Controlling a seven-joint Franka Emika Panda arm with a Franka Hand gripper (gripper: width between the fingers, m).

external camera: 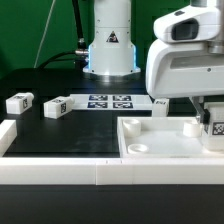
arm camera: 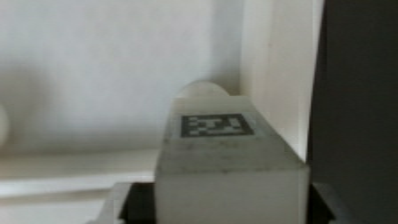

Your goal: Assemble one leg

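Note:
My gripper (external camera: 212,112) is at the exterior view's right and is shut on a leg (external camera: 214,127), a stubby white block with a tag. It holds the leg over the right part of the large white square tray-like piece (external camera: 160,140). In the wrist view the leg (arm camera: 221,150) stands between the dark fingers (arm camera: 135,205) of my gripper (arm camera: 224,202). Its tip is at a round corner hole (arm camera: 208,88) of the tray-like piece (arm camera: 89,90). I cannot tell whether the tip touches the hole. Two more legs (external camera: 20,101) (external camera: 55,105) lie at the left.
The marker board (external camera: 108,100) lies in front of the robot base (external camera: 110,50). Another small tagged block (external camera: 163,102) lies behind the tray-like piece. A white wall (external camera: 60,170) runs along the front and left edges. The black table (arm camera: 361,80) shows beside the piece.

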